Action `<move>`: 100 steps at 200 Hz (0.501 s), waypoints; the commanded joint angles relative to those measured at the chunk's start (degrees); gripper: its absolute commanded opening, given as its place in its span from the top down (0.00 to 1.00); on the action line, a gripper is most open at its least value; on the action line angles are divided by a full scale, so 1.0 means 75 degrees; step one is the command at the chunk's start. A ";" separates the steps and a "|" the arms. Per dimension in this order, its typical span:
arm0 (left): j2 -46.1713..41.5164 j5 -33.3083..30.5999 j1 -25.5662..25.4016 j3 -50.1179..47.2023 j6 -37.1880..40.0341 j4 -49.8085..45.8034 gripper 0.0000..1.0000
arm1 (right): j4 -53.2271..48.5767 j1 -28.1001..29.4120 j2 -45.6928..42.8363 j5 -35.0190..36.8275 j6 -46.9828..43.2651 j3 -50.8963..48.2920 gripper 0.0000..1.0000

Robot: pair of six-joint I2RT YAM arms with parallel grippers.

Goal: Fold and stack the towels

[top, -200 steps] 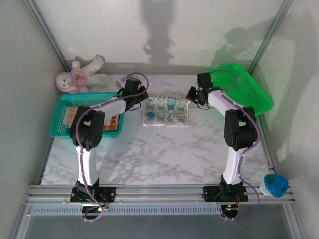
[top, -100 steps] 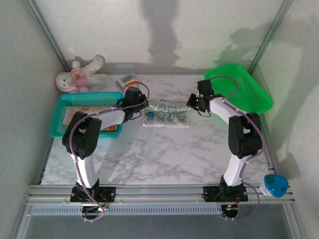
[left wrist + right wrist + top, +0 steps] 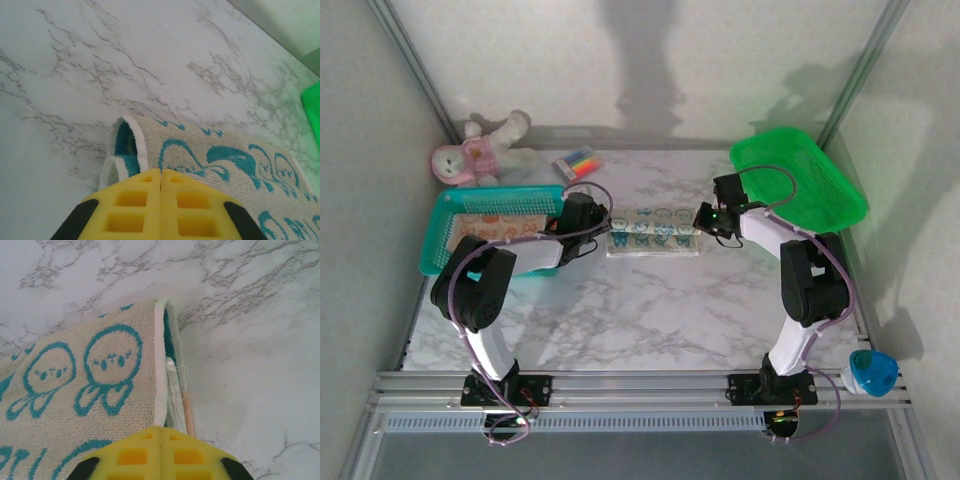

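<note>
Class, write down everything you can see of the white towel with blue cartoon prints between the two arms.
The towel is a thin, looped-pile cloth, off-white with teal cartoon figures and a white hem. It lies doubled over into a narrow band on the marble table, with layers showing at both ends. The left gripper and right gripper are each shut on one end, and the corner by the left gripper curls open.

Bright, diffuse light washes the white enclosure — soft grey shadows smear the back wall and right wall; wrist views render the marble table crisply, far corners softening.
</note>
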 commanded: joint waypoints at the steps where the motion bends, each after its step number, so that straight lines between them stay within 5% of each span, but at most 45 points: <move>1: -0.0395 -0.0291 -0.0079 -0.0237 -0.0112 0.0361 1.00 | 0.0113 0.0043 -0.0301 0.0267 -0.0050 -0.0209 1.00; 100: -0.0983 -0.0613 -0.0490 -0.1105 -0.0297 0.0509 1.00 | 0.0206 0.0122 -0.0634 0.0386 -0.0041 -0.0733 1.00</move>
